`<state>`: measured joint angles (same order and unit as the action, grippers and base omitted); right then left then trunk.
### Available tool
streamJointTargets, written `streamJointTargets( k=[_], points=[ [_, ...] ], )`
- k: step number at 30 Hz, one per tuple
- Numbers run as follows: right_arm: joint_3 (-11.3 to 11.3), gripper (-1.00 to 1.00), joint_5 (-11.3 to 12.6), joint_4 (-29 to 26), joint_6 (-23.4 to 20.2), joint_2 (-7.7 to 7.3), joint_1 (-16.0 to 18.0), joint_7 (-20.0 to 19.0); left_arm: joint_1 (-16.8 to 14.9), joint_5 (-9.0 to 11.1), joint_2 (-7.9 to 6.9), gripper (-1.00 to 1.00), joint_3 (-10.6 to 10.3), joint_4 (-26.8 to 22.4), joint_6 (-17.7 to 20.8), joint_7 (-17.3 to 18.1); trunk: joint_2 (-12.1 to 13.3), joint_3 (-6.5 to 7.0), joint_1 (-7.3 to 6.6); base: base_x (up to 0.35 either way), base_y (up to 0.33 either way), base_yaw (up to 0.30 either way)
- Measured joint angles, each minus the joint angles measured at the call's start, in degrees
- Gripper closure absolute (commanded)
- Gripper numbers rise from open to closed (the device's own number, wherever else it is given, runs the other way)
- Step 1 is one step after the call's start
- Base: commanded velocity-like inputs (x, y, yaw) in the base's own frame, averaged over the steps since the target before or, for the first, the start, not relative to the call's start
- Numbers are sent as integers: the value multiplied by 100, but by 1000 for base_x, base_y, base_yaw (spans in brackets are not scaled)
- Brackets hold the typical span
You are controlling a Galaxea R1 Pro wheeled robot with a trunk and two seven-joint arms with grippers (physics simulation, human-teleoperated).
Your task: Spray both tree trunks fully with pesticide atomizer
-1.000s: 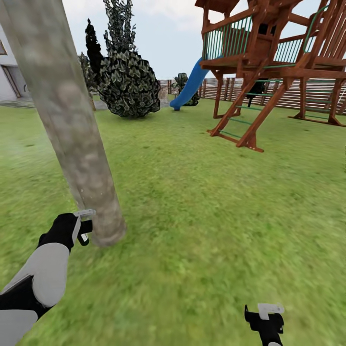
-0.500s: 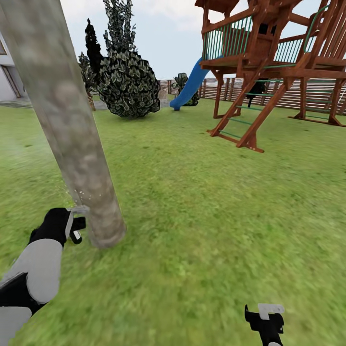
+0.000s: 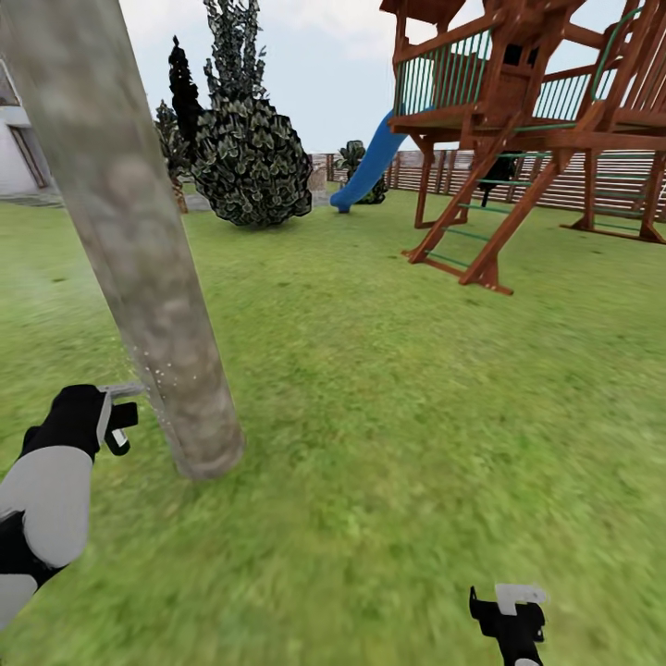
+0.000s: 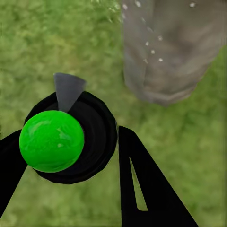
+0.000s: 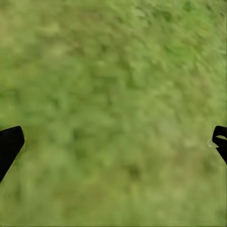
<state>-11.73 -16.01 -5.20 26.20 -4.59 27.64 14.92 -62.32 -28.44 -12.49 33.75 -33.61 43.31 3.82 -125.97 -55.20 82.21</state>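
Left gripper: black fingers clamped around the pesticide atomizer, a black round body with a glossy green ball top and a grey cone nozzle; low at the near left of the lawn.
Atomizer nozzle: grey tip points up and slightly right in the wrist view, not toward the trunk's foot.
Tree trunk: thick, pale grey-brown mottled bark column, just to the right of the left gripper, apart from it; its long axis runs upward, leaning a little left toward the top.
Spray: white droplets fleck the bark low down; the wrist view shows specks on the trunk's base.
Nearer arm: left, by far.
Right gripper: fingers spread wide, nothing between them, over green grass at the near right, well apart from the trunk.
Judgement: coverage sits low; the nozzle likely needs to travel up along the trunk's axis.
Far ground: brown wooden play tower with blue slide, dark leafy bush.
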Motion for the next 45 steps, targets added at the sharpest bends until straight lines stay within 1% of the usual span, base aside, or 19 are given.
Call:
streamJointTargets(
  k=[2,3,4,7,22,35,43,45],
  points=[
    [0,-100,0,-3,0,1,0,1,10,6,6,100,1,1,-2,0,0,0,0,172,-171,128],
    [-1,-100,-1,0,1,-6,0,0,18,40,73,100,3,3,-7,0,1,0,3,16,-266,10],
    [-5,-100,0,2,2,-8,0,1,17,19,111,100,1,1,-8,0,0,0,3,6,-271,4],
    [-4,-100,0,3,2,-14,0,3,16,0,127,100,1,-1,-9,-1,0,0,3,2,-273,1],
    [2,-100,0,3,1,-1,0,3,16,-12,129,100,1,-5,-9,-3,0,0,3,105,-251,5],
    [1,-100,0,4,1,10,1,-1,20,-3,130,100,0,0,-6,-7,0,34,2,19,-269,257],
    [1,-100,0,3,1,5,0,-7,131,7,114,100,12,77,-60,3,0,45,0,259,-174,56],
    [1,-100,0,3,1,5,0,-7,299,-9,92,100,36,46,-83,11,0,45,1,187,-216,0]
  ],
)
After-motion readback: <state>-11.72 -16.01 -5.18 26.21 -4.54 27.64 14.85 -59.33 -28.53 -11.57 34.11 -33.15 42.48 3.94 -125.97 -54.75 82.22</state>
